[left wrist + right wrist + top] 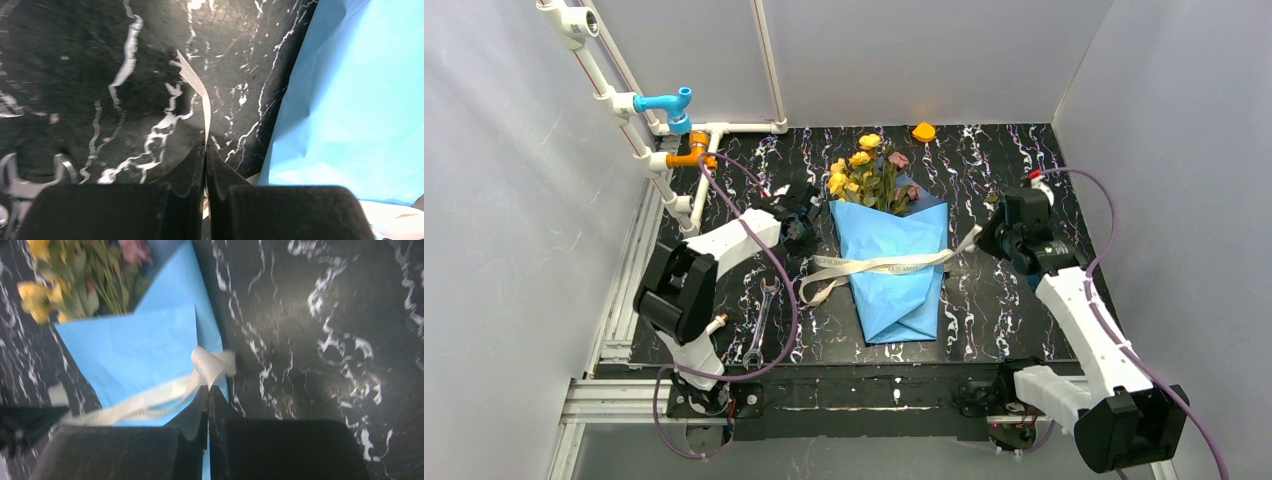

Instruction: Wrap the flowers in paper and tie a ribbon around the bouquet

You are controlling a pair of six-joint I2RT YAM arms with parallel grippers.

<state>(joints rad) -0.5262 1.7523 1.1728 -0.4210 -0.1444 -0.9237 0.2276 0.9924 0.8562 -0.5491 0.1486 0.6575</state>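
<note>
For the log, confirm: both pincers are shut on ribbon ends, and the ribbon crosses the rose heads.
No: the top external view shows the ribbon crossing the blue paper, not the roses. Left pincer and right pincer are shut on ribbon ends.

A wrench point(761, 322) lies at left; an orange lump point(923, 131) sits at the back.

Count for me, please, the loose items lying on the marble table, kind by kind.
flower bunch: 1
blue paper sheet: 1
ribbon: 1
wrench: 1
orange object: 1
Total: 5
</note>
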